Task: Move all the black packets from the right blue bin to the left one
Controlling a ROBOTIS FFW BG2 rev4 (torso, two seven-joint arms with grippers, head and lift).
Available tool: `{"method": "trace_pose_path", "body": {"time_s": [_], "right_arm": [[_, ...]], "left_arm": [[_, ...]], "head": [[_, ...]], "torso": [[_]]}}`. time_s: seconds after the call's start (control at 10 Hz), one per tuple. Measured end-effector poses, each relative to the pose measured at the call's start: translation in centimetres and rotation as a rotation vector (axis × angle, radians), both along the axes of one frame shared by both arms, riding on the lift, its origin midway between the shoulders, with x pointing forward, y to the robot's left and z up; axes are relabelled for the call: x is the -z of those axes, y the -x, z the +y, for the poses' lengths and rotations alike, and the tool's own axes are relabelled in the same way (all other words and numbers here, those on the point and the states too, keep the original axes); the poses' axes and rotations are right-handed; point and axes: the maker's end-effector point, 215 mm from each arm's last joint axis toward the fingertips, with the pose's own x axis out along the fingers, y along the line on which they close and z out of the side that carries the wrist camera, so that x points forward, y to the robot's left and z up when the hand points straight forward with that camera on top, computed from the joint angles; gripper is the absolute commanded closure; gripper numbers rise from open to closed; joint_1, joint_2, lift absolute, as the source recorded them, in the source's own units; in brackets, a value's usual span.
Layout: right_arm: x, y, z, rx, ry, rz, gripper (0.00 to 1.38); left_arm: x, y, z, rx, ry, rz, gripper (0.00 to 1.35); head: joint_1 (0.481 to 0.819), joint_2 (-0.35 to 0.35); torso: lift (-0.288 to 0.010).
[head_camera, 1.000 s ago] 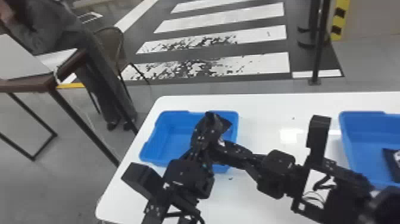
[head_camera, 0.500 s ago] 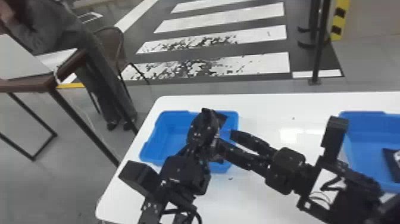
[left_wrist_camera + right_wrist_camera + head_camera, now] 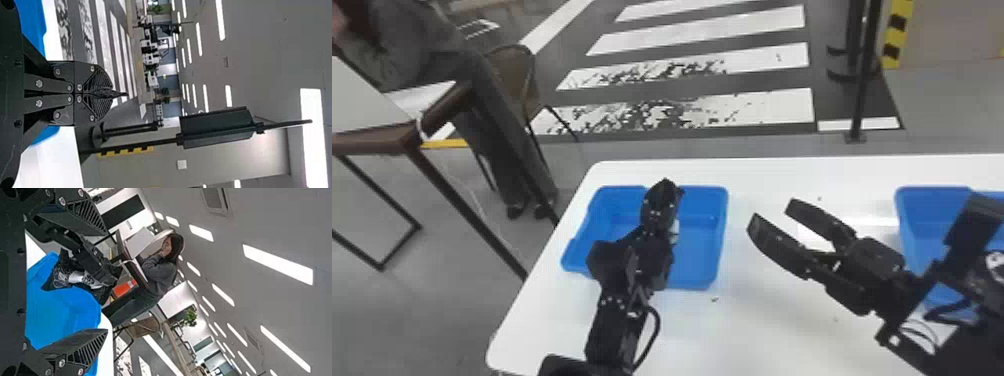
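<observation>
On the left, my left bin (image 3: 699, 255) sat on the white table (image 3: 757, 325), and my left gripper (image 3: 112, 94) was poised above it. I judged the step in hand to be the drop-off of 1 black packet (image 3: 62, 275), probably after a pass between my 2 grippers. In the right wrist view the packet hung at the left gripper, crumpled, its pale print showing, over the blue bin and not resting on its floor as far as I could tell. My left fingers were pressed together, with a dark sliver poking out at their tips that I took for the packet's edge. The next move called for lowering it a little inside the rim and parting those fingers; too early a release might have let it catch on the wall. To the right of that bin, my right gripper (image 3: 773, 212) stood over the table with its 2 fingers spread wide, nothing between them and touching nothing. Furthest right, partly behind my right arm (image 3: 907, 310), the right bin (image 3: 922, 220) seemed to hold at least 1 more packet (image 3: 995, 261), which I reckoned that free gripper would need to fetch next.
</observation>
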Motion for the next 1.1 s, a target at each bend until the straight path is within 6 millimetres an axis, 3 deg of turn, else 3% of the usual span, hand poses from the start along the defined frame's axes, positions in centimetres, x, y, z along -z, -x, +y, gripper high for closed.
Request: {"method": "trace_pose_path", "body": {"time_s": [0.1,0.2,0.3,0.4,0.5,0.6,0.9,1.1], "right_arm": [[0.2,-0.1,-0.5,0.009,0.002,0.004,0.16],[0.4,-0.1,-0.6,0.012,0.005,0.009,0.16],[0.5,-0.2,-0.9,0.016,0.012,0.01,0.16],[0.7,-0.6,-1.7,0.029,0.032,0.005,0.16],[0.9,-1.3,-3.1,0.057,0.07,-0.007,0.16],[1.0,-2.3,-5.2,0.101,0.119,-0.025,0.16],[0.8,-5.9,-12.8,0.254,0.287,-0.078,0.16],[0.9,-7.5,-18.5,0.364,0.415,-0.085,0.16]], "left_arm": [[0.9,-2.0,1.8,-0.037,-0.09,-0.004,1.2],[1.9,-3.5,3.6,-0.074,-0.156,0.004,0.88],[2.8,-3.9,5.2,-0.113,-0.179,0.014,0.22],[2.8,-3.5,6.1,-0.126,-0.165,0.002,0.0],[1.7,-2.6,5.5,-0.104,-0.11,-0.051,0.08],[0.1,-1.6,3.4,-0.038,-0.011,-0.116,0.13],[-7.3,3.4,-0.4,0.085,0.166,-0.264,0.13],[-9.1,7.3,-1.6,0.137,0.271,-0.22,0.13]], "head": [[0.695,0.335],[0.695,0.347],[0.695,0.35],[0.695,0.35],[0.695,0.347],[0.695,0.303],[0.695,0.185],[0.695,0.12]], "torso": [[-0.14],[-0.14],[-0.14],[-0.14],[-0.14],[-0.14],[-0.14],[-0.14]]}}
